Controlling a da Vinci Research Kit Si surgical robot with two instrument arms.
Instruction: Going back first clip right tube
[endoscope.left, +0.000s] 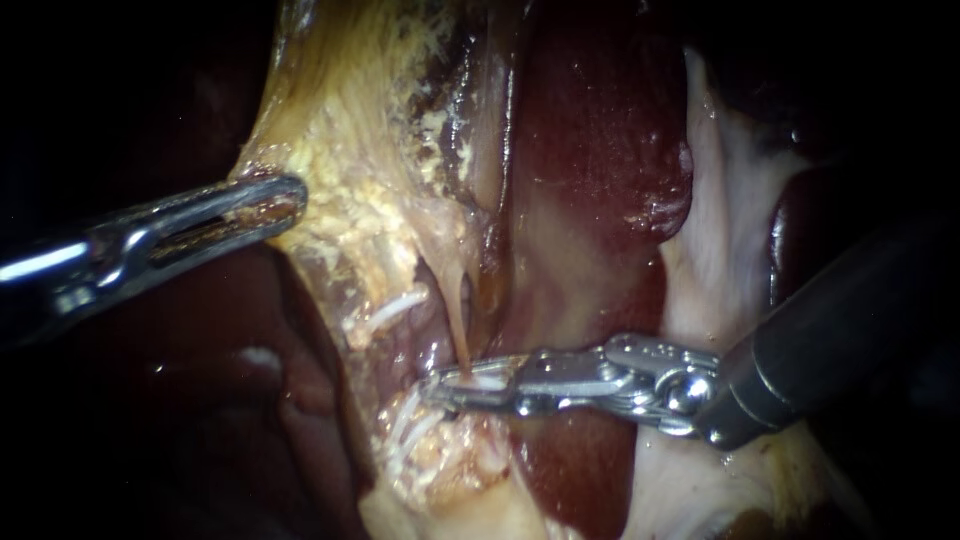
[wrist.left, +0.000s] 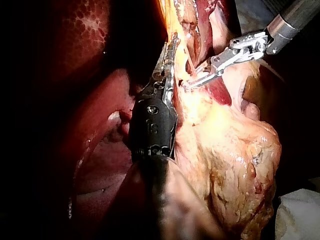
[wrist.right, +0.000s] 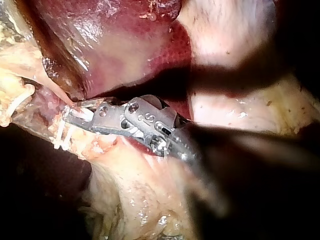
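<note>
Steel left instrument (endoscope.left: 272, 200) clamped on yellowish tissue (endoscope.left: 345, 140).

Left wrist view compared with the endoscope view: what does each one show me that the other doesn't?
Only the left wrist view shows the yellowish tissue as a whole bulging lump, with a white cloth beside it. Only the endoscope view shows a thin pale tube running down to the tip of the right instrument, with white strands next to it. Both show the left instrument gripping the edge of the yellowish tissue, the right instrument reaching in opposite it, and the dark red liver.
</note>
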